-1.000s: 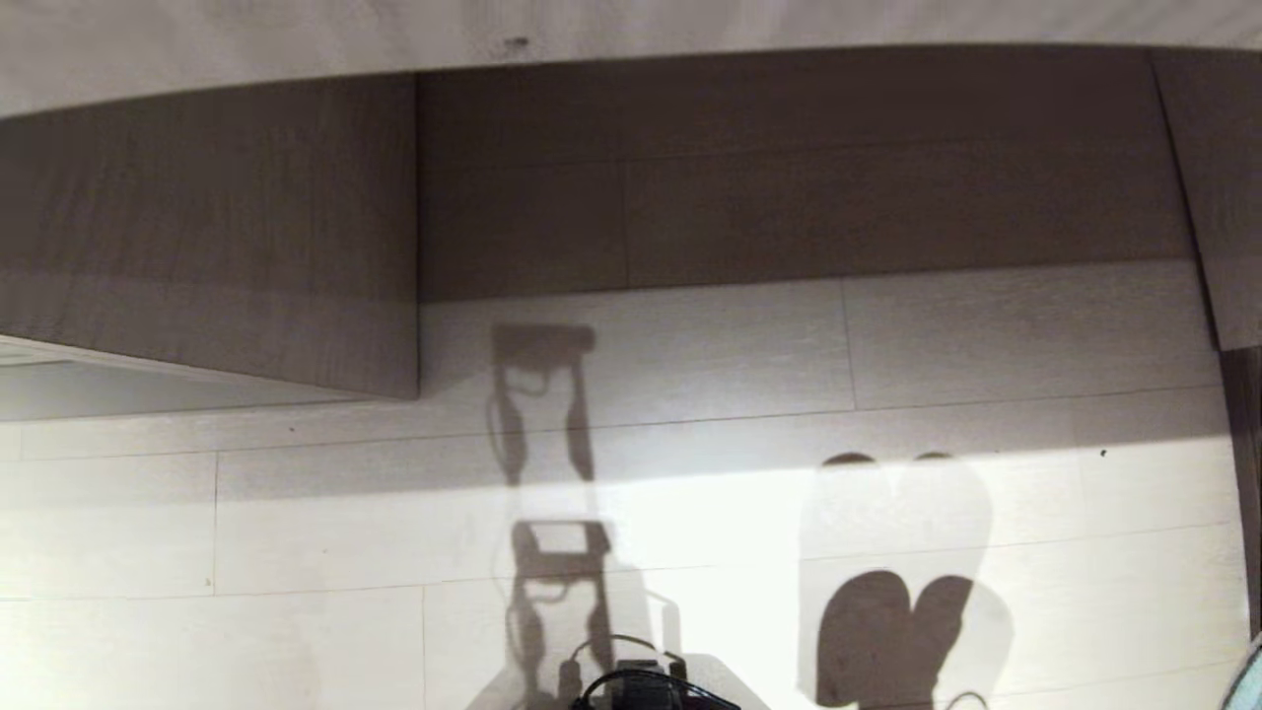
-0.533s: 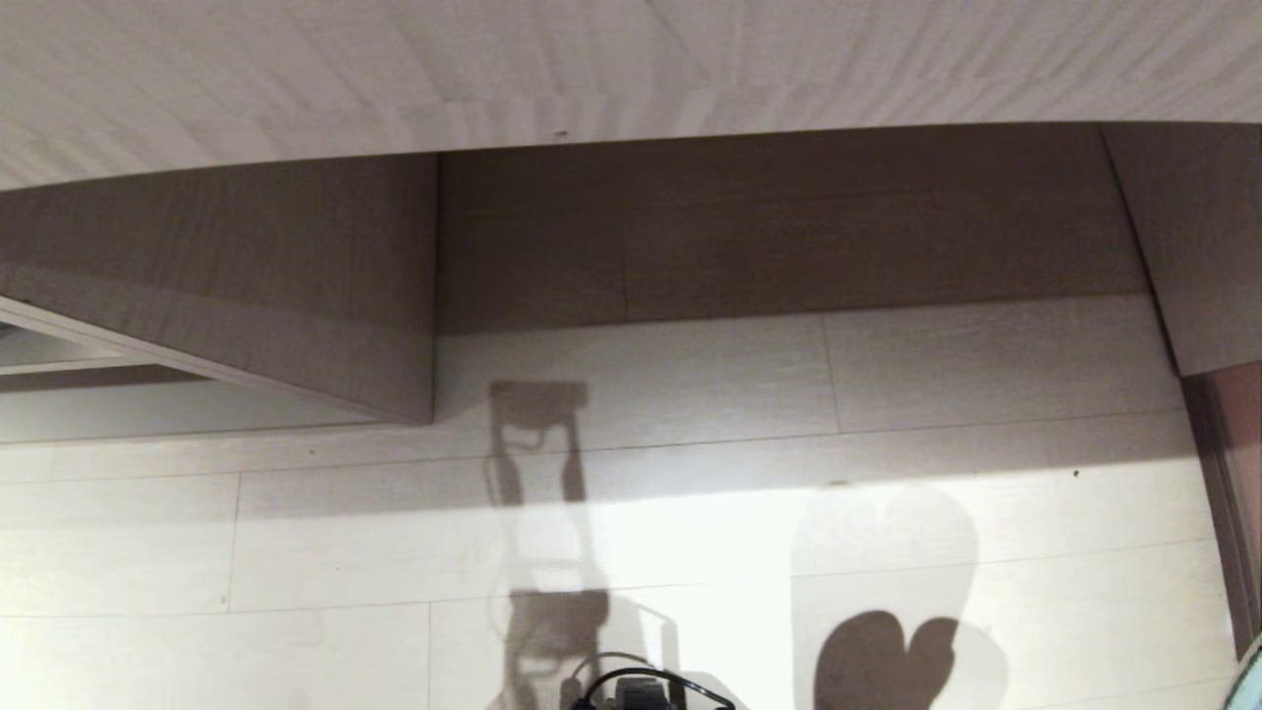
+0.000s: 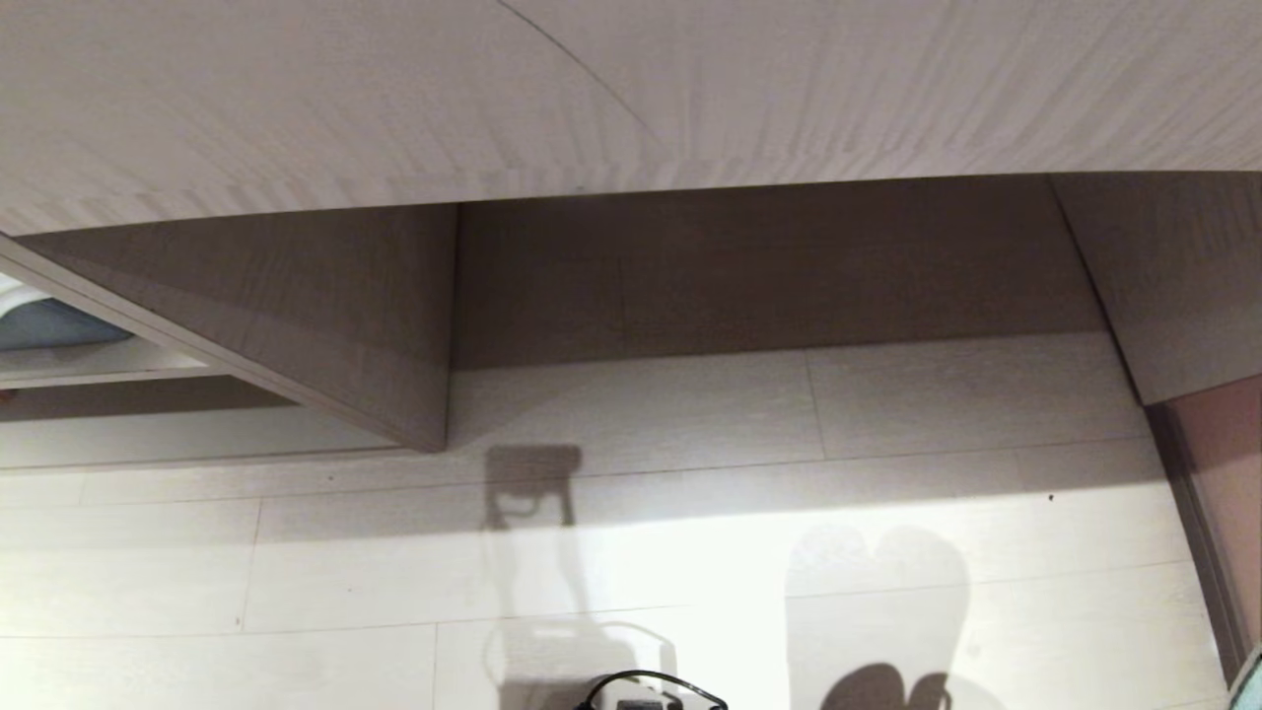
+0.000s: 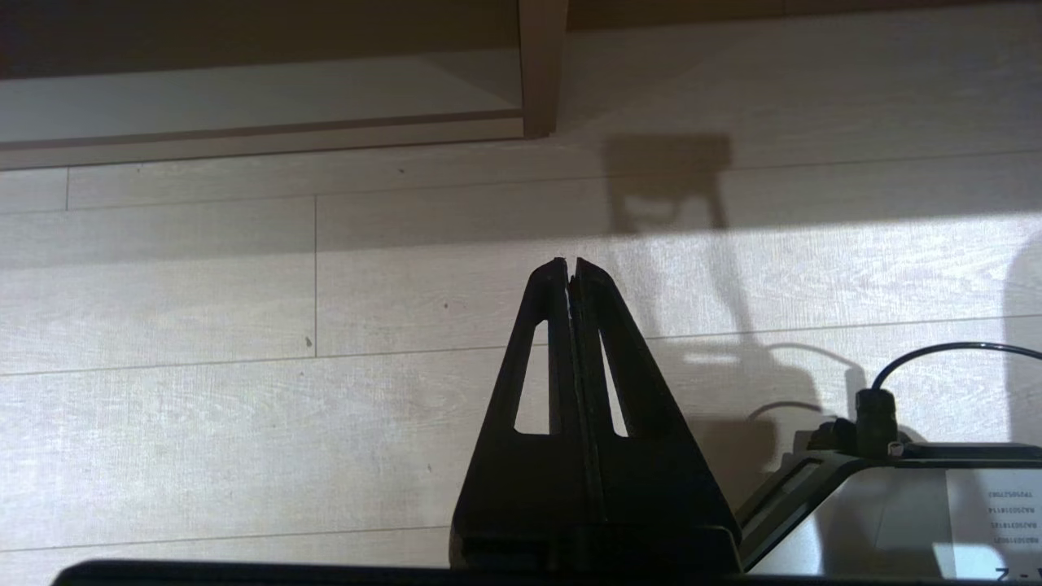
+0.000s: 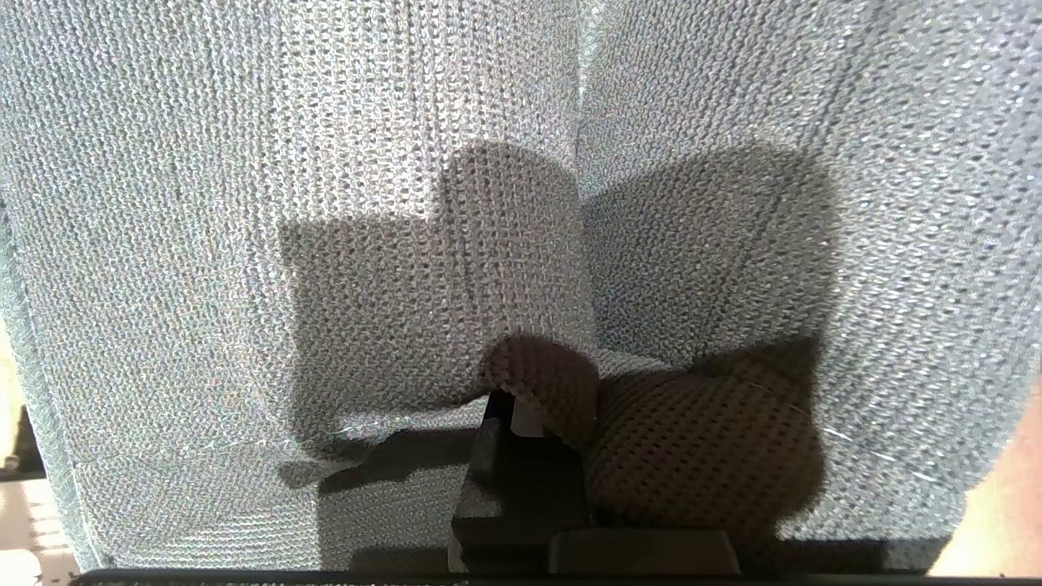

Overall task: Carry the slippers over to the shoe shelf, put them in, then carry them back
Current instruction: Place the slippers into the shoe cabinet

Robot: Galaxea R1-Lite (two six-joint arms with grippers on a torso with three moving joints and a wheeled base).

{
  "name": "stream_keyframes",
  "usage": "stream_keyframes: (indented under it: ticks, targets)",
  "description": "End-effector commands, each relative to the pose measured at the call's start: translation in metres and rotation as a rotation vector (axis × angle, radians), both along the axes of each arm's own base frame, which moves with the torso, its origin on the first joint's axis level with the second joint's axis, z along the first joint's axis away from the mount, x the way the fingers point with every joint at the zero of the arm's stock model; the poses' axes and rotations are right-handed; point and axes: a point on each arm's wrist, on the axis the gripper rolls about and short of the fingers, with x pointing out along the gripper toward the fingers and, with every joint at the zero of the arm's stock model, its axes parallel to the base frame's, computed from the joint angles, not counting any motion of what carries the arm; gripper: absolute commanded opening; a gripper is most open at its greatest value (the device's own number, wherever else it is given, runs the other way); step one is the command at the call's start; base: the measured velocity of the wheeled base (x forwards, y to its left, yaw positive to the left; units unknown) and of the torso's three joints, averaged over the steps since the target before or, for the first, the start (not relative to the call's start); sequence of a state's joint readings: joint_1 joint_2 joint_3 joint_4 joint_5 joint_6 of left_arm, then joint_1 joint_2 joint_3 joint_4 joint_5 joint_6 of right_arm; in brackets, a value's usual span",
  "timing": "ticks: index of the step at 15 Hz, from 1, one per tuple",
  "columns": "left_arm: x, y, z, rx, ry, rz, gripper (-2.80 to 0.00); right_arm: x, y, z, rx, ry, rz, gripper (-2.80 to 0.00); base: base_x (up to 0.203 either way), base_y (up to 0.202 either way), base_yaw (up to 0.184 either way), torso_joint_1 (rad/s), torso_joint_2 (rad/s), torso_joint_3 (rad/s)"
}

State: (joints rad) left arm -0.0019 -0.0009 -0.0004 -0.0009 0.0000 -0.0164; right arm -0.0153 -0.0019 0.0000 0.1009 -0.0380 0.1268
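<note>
1. The slippers [image 5: 521, 203] are seen pressed together in the right wrist view, their grey-blue knit fabric filling nearly the whole frame.
2. The right gripper [image 5: 521, 423] is clamped on the slippers, a fold of the fabric being pinched between its dark fingers.
3. In the head view neither gripper is seen; a heart-shaped shadow [image 3: 877, 611] is cast on the pale plank floor [image 3: 296, 572], probably that of the two hanging slippers.
4. The left gripper [image 4: 570, 264] is held above the floor with its black fingers closed tip to tip, nothing between them.
5. A wood-grain recess [image 3: 769, 276] is seen ahead under a pale top board [image 3: 631, 89], with a side panel [image 3: 325, 316] on its left.
6. A blue-grey patch [image 3: 49, 323] is glimpsed at the far left edge, too little of it showing to be identified.
</note>
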Motion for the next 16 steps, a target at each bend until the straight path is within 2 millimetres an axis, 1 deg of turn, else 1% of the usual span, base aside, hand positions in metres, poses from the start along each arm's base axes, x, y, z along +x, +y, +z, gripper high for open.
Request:
stream_keyframes:
  ticks: [1,16]
  targets:
    - [0.0000,0.0000,-0.0001,0.000,-0.001,0.000,-2.80,0.0001,0.0000,-0.0005,0.001,0.002,0.000,-2.80,0.000,0.000,0.000,0.000,0.00,0.203]
    - [-0.0001,0.0000,0.0004,0.000,-0.003,-0.001,-2.80,0.0002,0.0000,-0.0008,-0.001,0.004,0.001,-2.80,0.000,0.000,0.000,0.003,0.00,0.202]
